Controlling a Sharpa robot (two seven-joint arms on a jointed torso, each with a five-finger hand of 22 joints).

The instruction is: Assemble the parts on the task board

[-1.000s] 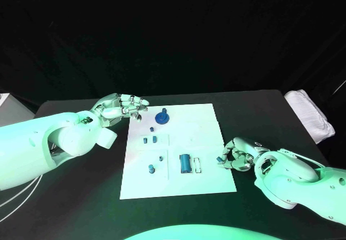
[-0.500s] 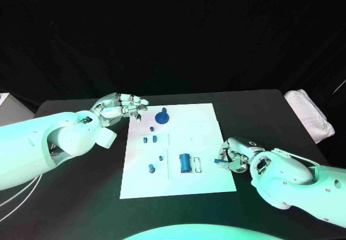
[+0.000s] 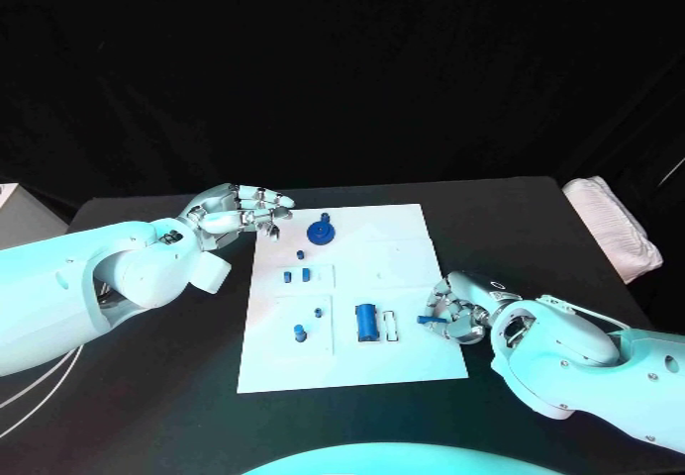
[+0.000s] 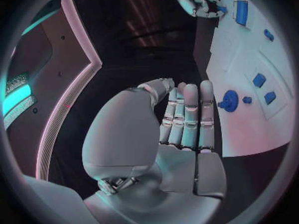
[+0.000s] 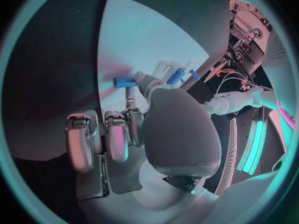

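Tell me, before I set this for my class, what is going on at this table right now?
A two-armed robot is assembling small blue parts on a white task board. Its right hand, at the board's right edge, pinches a small blue part between its fingertips. Its left hand hovers with fingers loosely extended at the board's far left corner, holding nothing, near a round blue part. A blue cylinder and several smaller pieces lie on the board.

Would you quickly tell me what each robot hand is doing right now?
Left robot hand: holds nothing, fingers loosely extended.
Right robot hand: pinches a small blue part.
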